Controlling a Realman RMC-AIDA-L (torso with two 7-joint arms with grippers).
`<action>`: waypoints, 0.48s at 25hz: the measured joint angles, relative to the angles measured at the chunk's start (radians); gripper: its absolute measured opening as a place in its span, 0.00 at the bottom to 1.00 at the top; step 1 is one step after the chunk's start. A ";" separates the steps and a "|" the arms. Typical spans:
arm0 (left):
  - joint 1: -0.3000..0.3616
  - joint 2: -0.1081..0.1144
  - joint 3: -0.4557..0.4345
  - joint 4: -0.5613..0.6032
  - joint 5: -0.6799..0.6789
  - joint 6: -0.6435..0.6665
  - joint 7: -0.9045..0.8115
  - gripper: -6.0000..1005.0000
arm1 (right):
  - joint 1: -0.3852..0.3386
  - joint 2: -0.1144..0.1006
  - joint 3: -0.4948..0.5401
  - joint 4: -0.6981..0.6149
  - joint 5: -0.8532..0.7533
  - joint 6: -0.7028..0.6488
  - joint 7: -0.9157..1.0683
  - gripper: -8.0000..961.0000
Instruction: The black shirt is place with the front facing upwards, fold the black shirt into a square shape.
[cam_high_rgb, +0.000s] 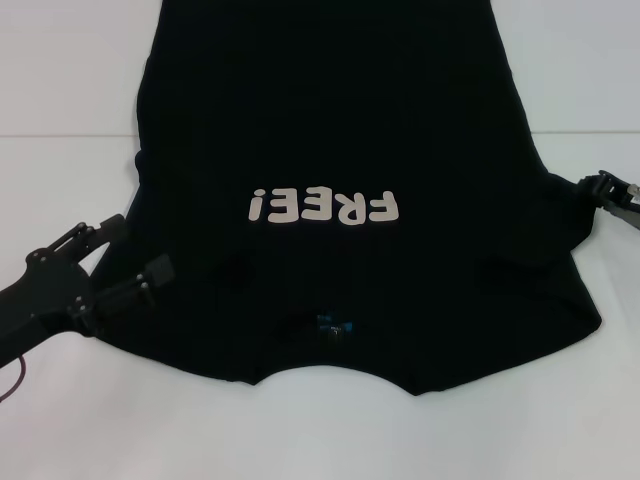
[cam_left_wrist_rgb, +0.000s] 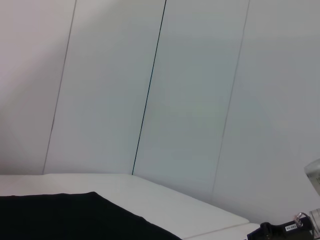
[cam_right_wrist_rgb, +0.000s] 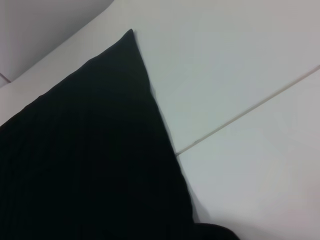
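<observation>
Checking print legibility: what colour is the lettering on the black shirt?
Off-white lettering on the black shirt, clearest in the head view.

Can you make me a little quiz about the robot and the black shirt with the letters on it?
1. True or false: the black shirt lies with its lettering facing up.
2. Which end of the shirt is nearest the robot? A) the collar with the blue neck label B) the bottom hem C) a rolled-up sleeve
3. Fill in: the left gripper is over the shirt's left edge, and the right gripper is at the shirt's ____ edge.

Key
1. True. The off-white lettering shows on top, upside down as the robot's head sees it.
2. A.
3. Right, near the sleeve.
</observation>
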 joint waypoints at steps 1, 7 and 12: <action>0.000 0.000 0.000 0.000 0.000 0.000 0.000 0.90 | 0.000 0.000 0.000 0.000 0.000 0.002 0.000 0.44; -0.002 0.000 0.000 0.001 -0.009 0.000 0.000 0.90 | 0.001 0.002 0.000 0.000 0.001 0.019 0.002 0.26; -0.002 0.000 0.000 0.002 -0.009 0.000 0.000 0.90 | 0.002 0.006 0.000 0.000 0.002 0.021 0.002 0.10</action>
